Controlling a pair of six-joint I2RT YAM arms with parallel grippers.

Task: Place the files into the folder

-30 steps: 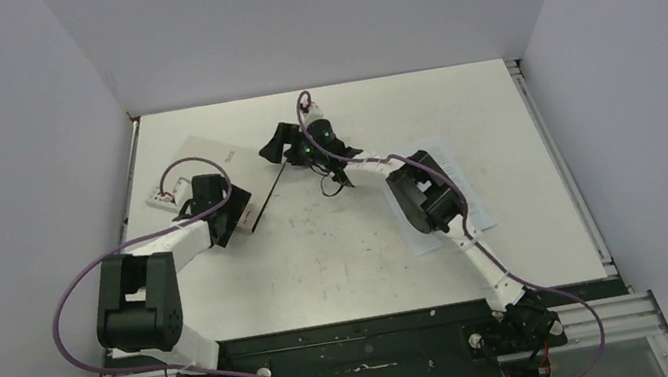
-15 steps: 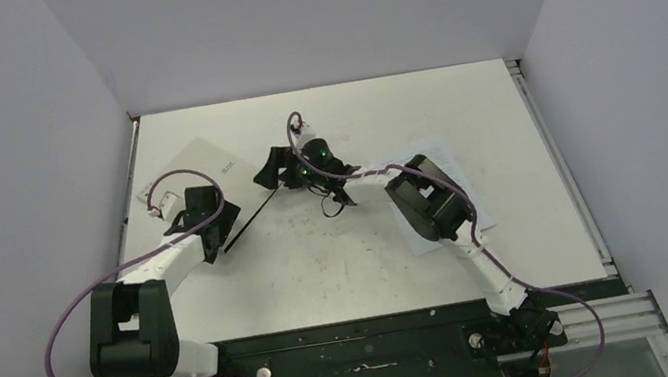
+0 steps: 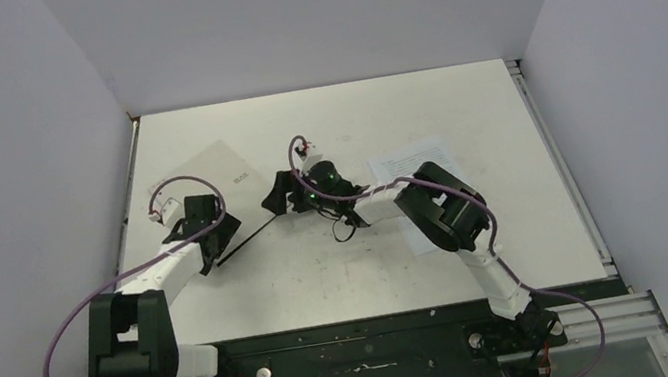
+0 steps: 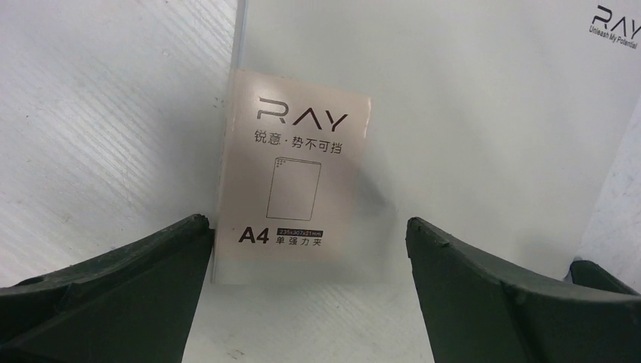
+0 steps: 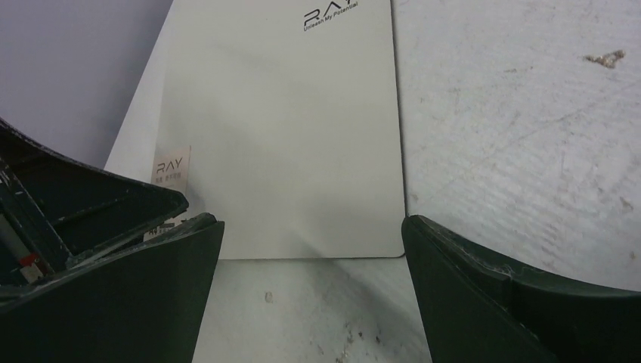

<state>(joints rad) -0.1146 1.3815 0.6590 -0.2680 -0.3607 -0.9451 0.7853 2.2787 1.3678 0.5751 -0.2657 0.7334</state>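
Observation:
The folder [image 3: 207,180] lies shut and flat at the left of the table, its light grey outside facing up. A beige "RAY A4" label [image 4: 298,174] is on its cover. My left gripper [image 3: 208,237] is open over the folder's near end, with the label between its tips [image 4: 306,221]. My right gripper [image 3: 279,197] is open and empty just off the folder's right edge [image 5: 287,128]; the table shows between its tips [image 5: 311,224]. The files [image 3: 411,158], white printed sheets, lie right of centre, partly hidden under my right arm.
The white table [image 3: 343,268] has scuff marks in its middle. Grey walls close it in at the left, back and right. My left gripper's body shows at the left of the right wrist view [image 5: 75,204]. A black rail [image 3: 363,331] runs along the near edge.
The folder, already flat a second ago, has turned and come nearer to me. Both grippers moved nearer to me; the right arm uncovered the files' far end.

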